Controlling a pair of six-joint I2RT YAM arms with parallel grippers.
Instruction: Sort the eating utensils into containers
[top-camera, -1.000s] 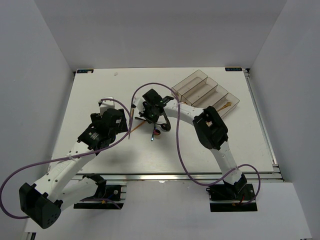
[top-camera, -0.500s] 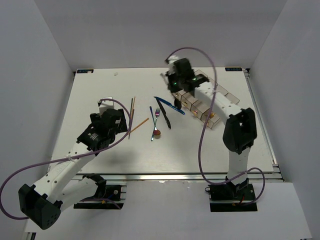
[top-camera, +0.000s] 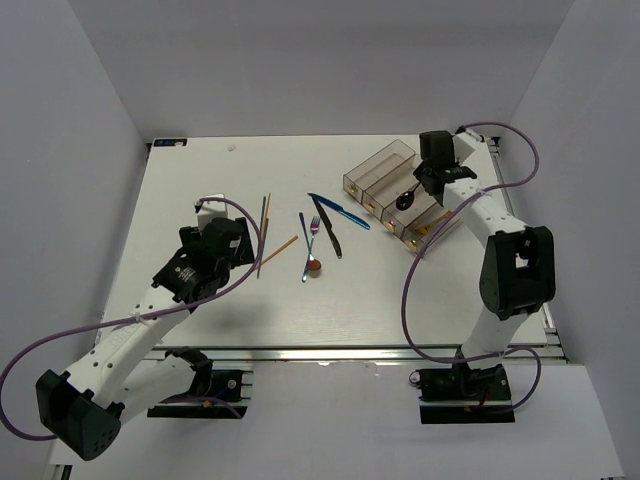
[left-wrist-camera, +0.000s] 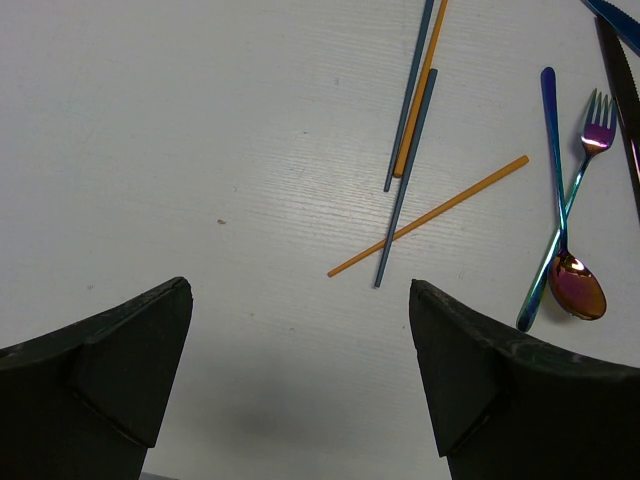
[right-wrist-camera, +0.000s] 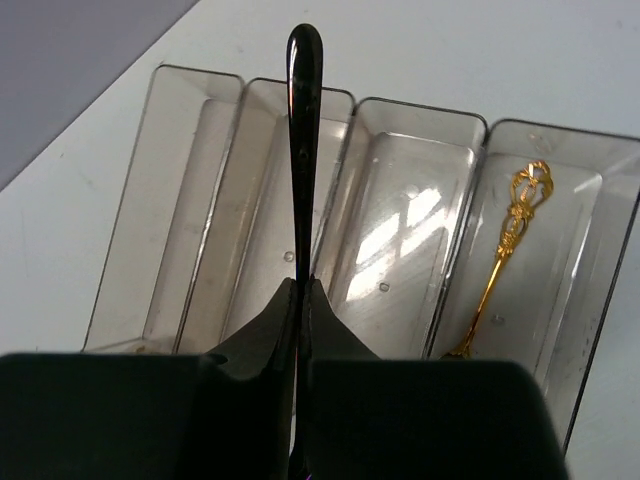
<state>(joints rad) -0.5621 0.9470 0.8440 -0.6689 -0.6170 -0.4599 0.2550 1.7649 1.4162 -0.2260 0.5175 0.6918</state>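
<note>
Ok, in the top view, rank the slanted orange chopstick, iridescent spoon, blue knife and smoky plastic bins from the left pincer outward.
1. Slanted orange chopstick, beside the left pincer.
2. Iridescent spoon, centre.
3. Blue knife, beyond it.
4. Smoky plastic bins, far right.

White rectangular table (top-camera: 200, 180) is carrying: thin orange and blue-grey chopsticks (left-wrist-camera: 407, 165) lying crossed; iridescent fork (left-wrist-camera: 596, 125) crossing iridescent spoon (left-wrist-camera: 577, 288); blue knife (top-camera: 340, 211) beside black knife (top-camera: 329, 230); four-compartment smoky clear plastic bin (top-camera: 380, 163) sitting far right.
</note>
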